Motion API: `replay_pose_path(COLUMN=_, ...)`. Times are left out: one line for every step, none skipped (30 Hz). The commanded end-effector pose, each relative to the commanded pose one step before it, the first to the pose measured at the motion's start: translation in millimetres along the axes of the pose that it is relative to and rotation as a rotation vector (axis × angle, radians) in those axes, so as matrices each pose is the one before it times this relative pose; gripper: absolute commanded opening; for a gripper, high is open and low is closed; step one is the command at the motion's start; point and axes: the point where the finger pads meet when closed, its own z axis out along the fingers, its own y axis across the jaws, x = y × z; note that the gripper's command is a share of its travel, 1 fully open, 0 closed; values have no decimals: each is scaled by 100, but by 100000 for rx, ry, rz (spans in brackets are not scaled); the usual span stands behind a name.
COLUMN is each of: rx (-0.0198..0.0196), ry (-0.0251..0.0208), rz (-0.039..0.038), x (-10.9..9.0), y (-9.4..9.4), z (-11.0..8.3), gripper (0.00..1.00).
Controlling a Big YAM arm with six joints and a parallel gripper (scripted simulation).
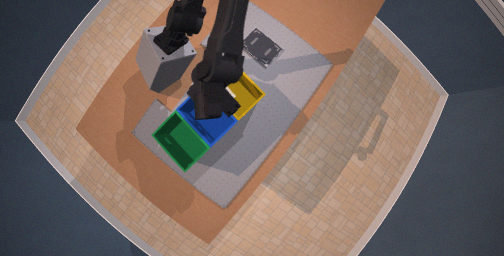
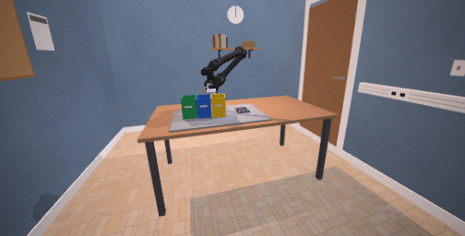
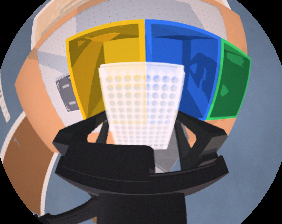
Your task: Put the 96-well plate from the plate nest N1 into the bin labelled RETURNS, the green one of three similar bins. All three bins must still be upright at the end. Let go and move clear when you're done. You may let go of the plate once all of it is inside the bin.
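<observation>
Hand (image 3: pixel 142 137) clenched on 96-well plate (image 3: pixel 144 103) above blue bin (image 3: pixel 181 66), beside green bin (image 3: pixel 233 83). Likely light, rigid, slick plastic; best gripped across short edges.

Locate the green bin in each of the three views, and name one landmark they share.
Top: the green bin is lower left of centre, at the end of the bin row, beside the blue bin.
Exterior: the green bin is leftmost of three on the table.
Wrist: the green bin is at the right edge, past the held 96-well plate.
Shared landmark: the blue bin, always adjacent.
</observation>
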Motion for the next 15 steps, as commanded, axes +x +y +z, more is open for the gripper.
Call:
replay_pose_path(rx=2913, ry=-3973, rz=-5522, x=-2308, y=-1638, z=-1494, gripper=0)
replay_pose_path(rx=5, ry=-2, rz=13, x=-39, y=-350, z=13, gripper=0)
replay_pose_path(rx=14, ry=6, rz=13, x=-37, y=-352, z=13, gripper=0)
replay_pose_path(rx=25, ry=16, rz=13, x=-35, y=-354, z=13, gripper=0)
replay_pose_path(rx=21, ry=13, rz=13, x=-36, y=-353, z=13, gripper=0)
replay_pose_path(rx=19, ry=11, rz=13, x=-36, y=-352, z=13, gripper=0)
replay_pose_path(rx=21, ry=13, rz=13, x=-36, y=-352, z=13, gripper=0)
replay_pose_path(rx=21, ry=13, rz=13, x=-35, y=-352, z=13, gripper=0)
replay_pose_path(rx=20, ry=13, rz=13, x=-35, y=-352, z=13, gripper=0)
replay_pose_path(rx=20, ry=13, rz=13, x=-35, y=-351, z=13, gripper=0)
replay_pose_path(rx=20, ry=13, rz=13, x=-35, y=-351, z=13, gripper=0)
replay_pose_path(rx=19, ry=13, rz=13, x=-35, y=-351, z=13, gripper=0)
replay_pose_path(rx=19, ry=12, rz=13, x=-35, y=-350, z=13, gripper=0)
replay_pose_path(rx=0, ry=0, rz=0, x=0, y=0, z=0, gripper=0)
replay_pose_path(rx=0, ry=0, rz=0, x=0, y=0, z=0, gripper=0)
